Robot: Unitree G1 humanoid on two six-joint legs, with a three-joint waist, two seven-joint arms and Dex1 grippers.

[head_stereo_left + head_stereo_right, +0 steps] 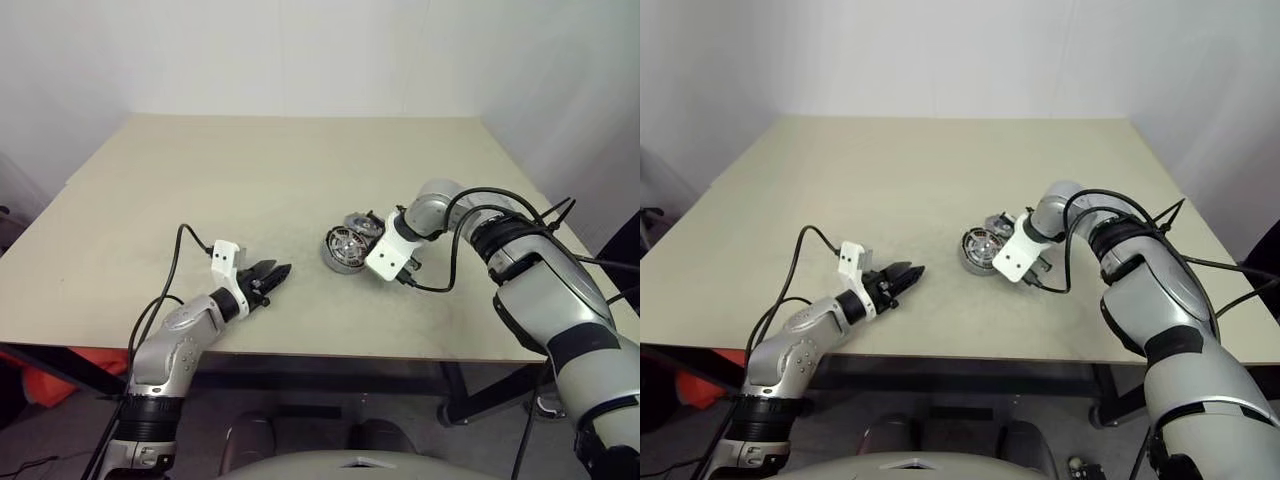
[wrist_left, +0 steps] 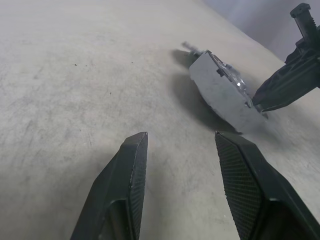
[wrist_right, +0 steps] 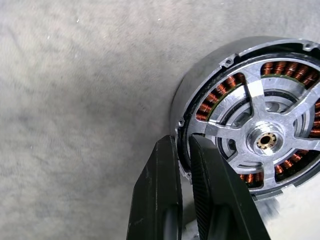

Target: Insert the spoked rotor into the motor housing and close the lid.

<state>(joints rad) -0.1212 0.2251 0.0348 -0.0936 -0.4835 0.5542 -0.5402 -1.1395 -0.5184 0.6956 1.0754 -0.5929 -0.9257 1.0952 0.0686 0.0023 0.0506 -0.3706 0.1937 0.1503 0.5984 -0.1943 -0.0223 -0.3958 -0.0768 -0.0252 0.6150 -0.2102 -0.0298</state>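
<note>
Pinching the housing (image 3: 240, 125) rim, the right gripper (image 3: 182, 165) holds it on the table (image 1: 300, 180), rotor (image 3: 265, 137) seated over the copper windings. Left gripper (image 1: 268, 277) hovers nearby, fingers spread and empty.

No legible text, label, brand, number or sign anywhere: none on the round silver motor housing with copper-brown windings (image 3: 250, 125), none on the beige tabletop (image 1: 300, 180), none on the white wrist-camera mounts (image 1: 226, 257).
</note>
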